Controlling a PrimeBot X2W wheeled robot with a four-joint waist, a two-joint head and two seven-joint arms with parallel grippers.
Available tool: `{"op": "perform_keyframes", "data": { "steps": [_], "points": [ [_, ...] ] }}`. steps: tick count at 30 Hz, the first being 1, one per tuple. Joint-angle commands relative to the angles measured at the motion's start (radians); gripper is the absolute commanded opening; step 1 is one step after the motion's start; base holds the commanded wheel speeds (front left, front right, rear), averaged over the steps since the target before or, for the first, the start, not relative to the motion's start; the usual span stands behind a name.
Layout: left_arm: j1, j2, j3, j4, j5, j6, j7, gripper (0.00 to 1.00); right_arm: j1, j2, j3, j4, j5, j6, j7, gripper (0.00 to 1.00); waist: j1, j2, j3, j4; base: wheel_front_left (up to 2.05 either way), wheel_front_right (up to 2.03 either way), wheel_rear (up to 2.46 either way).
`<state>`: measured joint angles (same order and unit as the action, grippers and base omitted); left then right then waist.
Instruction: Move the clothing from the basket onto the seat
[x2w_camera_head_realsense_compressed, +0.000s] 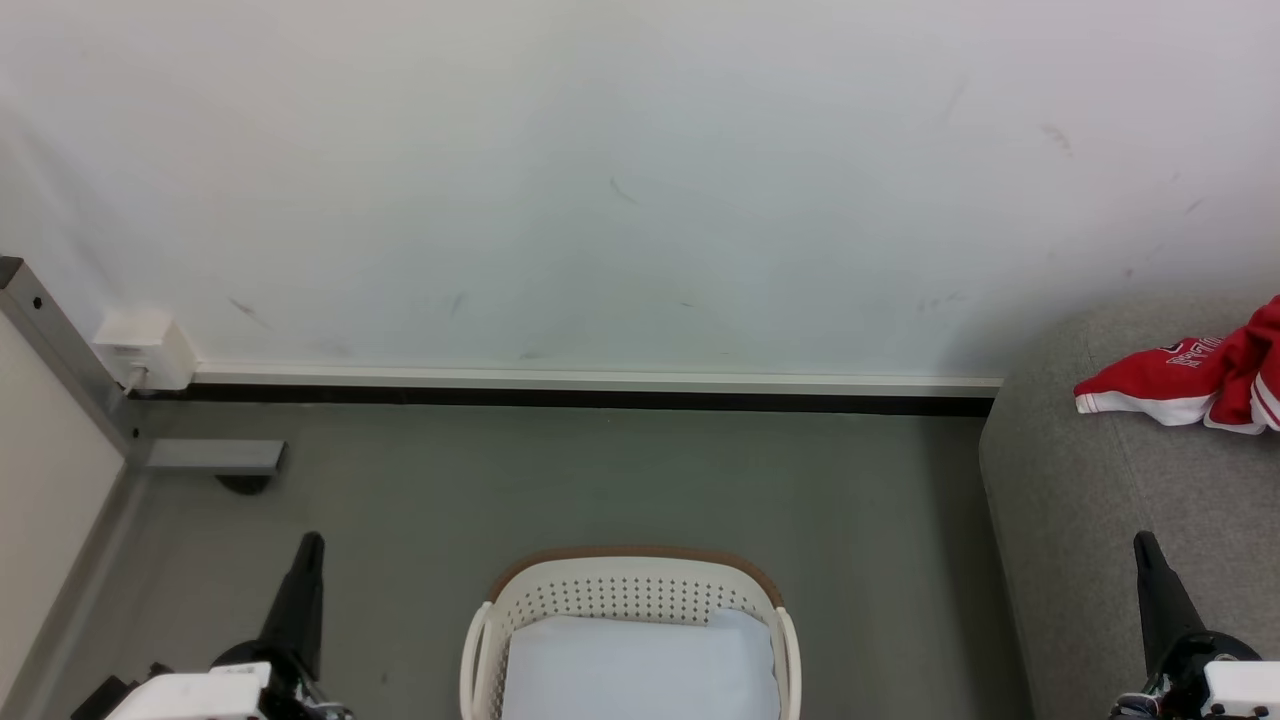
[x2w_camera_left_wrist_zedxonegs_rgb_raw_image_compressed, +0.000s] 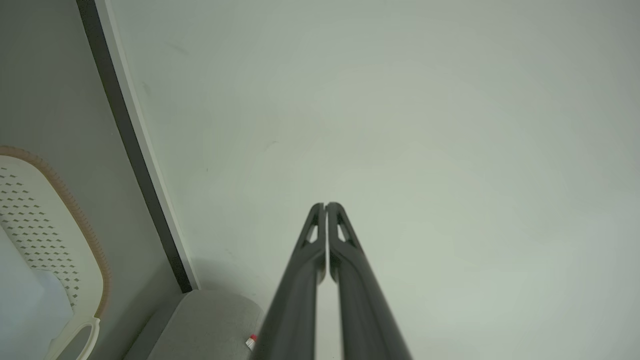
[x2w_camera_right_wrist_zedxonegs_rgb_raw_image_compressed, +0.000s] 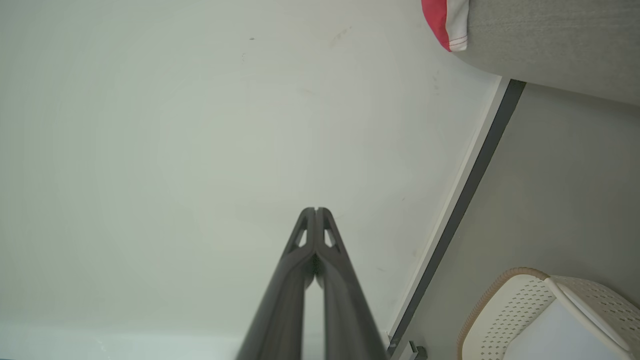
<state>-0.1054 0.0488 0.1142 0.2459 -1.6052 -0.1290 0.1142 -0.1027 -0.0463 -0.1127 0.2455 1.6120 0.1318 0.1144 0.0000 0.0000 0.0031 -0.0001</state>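
Red clothing (x2w_camera_head_realsense_compressed: 1205, 382) with white trim and lettering lies on the grey seat (x2w_camera_head_realsense_compressed: 1100, 520) at the right; a red and white edge of the clothing (x2w_camera_right_wrist_zedxonegs_rgb_raw_image_compressed: 447, 22) also hangs over the seat (x2w_camera_right_wrist_zedxonegs_rgb_raw_image_compressed: 550, 45) in the right wrist view. The cream basket (x2w_camera_head_realsense_compressed: 630, 600) with a brown rim stands on the floor at bottom centre, holding a flat pale sheet (x2w_camera_head_realsense_compressed: 640, 670). My left gripper (x2w_camera_head_realsense_compressed: 310, 545) is shut at the lower left, holding nothing, its fingertips (x2w_camera_left_wrist_zedxonegs_rgb_raw_image_compressed: 325, 206) together. My right gripper (x2w_camera_head_realsense_compressed: 1143, 545) is shut and holds nothing, over the seat's front, fingers (x2w_camera_right_wrist_zedxonegs_rgb_raw_image_compressed: 316, 211) touching.
A white wall with a dark baseboard (x2w_camera_head_realsense_compressed: 600, 397) runs behind the basket. A grey metal frame leg (x2w_camera_head_realsense_compressed: 215, 458) and a white socket box (x2w_camera_head_realsense_compressed: 145, 350) stand at the left. Grey floor (x2w_camera_head_realsense_compressed: 600, 480) lies between basket and wall.
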Motion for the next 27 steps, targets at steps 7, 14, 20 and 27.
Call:
{"op": "perform_keyframes", "data": {
  "steps": [7,14,20,27],
  "points": [
    [-0.007,0.002,0.003,-0.003,-0.014,-0.004,0.004,0.0,-0.012,-0.007,-0.004,-0.003,0.002,-0.002,0.003,0.0,0.0,0.0,0.0,0.0,0.0,0.0,0.0],
    [-0.007,0.002,0.003,-0.003,-0.014,-0.004,0.004,0.0,-0.012,-0.007,-0.004,-0.003,0.002,-0.002,0.003,0.0,0.0,0.0,0.0,0.0,0.0,0.0,0.0],
    [-0.007,0.002,0.003,-0.003,-0.014,-0.004,0.004,0.0,-0.012,-0.007,-0.004,-0.003,0.002,-0.002,0.003,0.0,0.0,0.0,0.0,0.0,0.0,0.0,0.0],
    [-0.007,0.002,0.003,-0.003,-0.014,-0.004,0.004,0.0,-0.012,-0.007,-0.004,-0.003,0.002,-0.002,0.003,0.0,0.0,0.0,0.0,0.0,0.0,0.0,0.0]
  ]
}}
